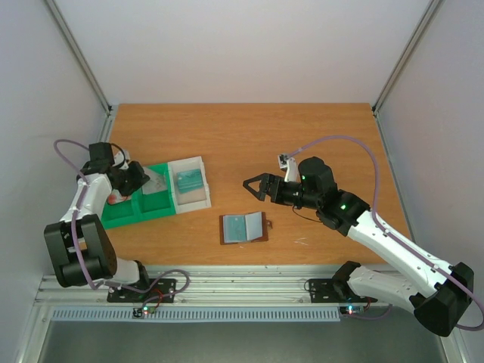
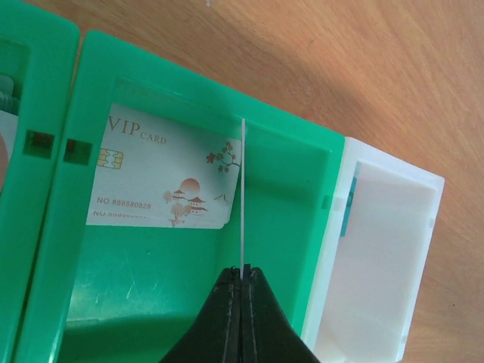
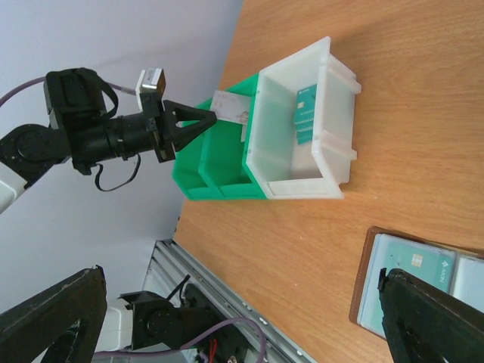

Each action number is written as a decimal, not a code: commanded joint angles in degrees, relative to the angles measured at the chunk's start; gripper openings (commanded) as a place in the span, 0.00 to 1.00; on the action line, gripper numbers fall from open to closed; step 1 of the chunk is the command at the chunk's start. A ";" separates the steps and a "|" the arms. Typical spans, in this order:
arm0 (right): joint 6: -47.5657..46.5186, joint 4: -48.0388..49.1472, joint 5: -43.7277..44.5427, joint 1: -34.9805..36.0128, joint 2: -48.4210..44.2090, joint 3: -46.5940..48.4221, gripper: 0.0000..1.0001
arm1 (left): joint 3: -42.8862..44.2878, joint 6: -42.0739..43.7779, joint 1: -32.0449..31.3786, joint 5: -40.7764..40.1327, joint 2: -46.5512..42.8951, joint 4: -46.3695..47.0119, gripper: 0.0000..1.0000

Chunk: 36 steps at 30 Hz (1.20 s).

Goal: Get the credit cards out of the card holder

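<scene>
1. Right gripper (image 1: pixel 253 189) hangs over the bare table (image 1: pixel 249 136) with its fingers spread wide and nothing between them. It is at about 1 o'clock from the card holder (image 1: pixel 243 227).
2. Nearest the arm bases, the card holder lies open and flat on the wood. Its grey-blue pockets face up and its snap tab (image 1: pixel 268 224) points to 3 o'clock. The right wrist view shows a pale teal card with a chip (image 3: pixel 412 265) tucked in one pocket.
3. At 10 o'clock from the holder, the left gripper (image 2: pixel 242 271) has its fingers pressed together on a white card (image 2: pixel 243 197). In the left wrist view this card is edge-on, a thin line over a green compartment of the tray (image 1: pixel 121 215).
4. Just at 9 o'clock of that edge, inside the same compartment, a white VIP card (image 2: pixel 162 178) shows its printed face. Whether it lies flat or leans on the wall cannot be told.
5. At the tray's 3 o'clock end, the clear compartment (image 1: pixel 203 160) holds a teal-green card (image 1: pixel 189 180), apart from both grippers.
</scene>
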 commanded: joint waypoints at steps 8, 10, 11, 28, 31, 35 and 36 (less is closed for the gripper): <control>-1.49 -0.42 0.19 -0.44 0.21 -0.03 0.99 | -2.11 -1.28 0.27 -0.72 1.98 6.42 0.04; -1.51 -0.60 0.20 -0.45 0.17 0.05 0.98 | -2.36 -1.78 0.23 -0.59 2.32 7.10 0.04; -1.53 -0.68 0.29 -0.55 0.01 0.06 0.98 | -2.32 -1.99 0.15 -0.74 2.69 7.18 0.04; -2.44 -2.86 1.01 -0.70 -0.62 0.06 0.98 | -1.48 -3.12 -0.87 -2.51 5.62 7.47 0.14; -2.58 -3.22 1.06 -0.66 -0.64 -0.20 0.99 | -0.61 -3.41 -0.96 -2.76 5.78 6.45 0.18; -2.76 -4.14 1.35 -0.70 -1.07 -0.21 0.99 | 0.45 -3.60 -1.04 -3.49 4.75 4.79 0.21; -2.86 -4.39 1.52 -0.72 -1.19 -0.21 0.99 | 0.79 -3.54 -1.04 -3.93 4.38 4.23 0.23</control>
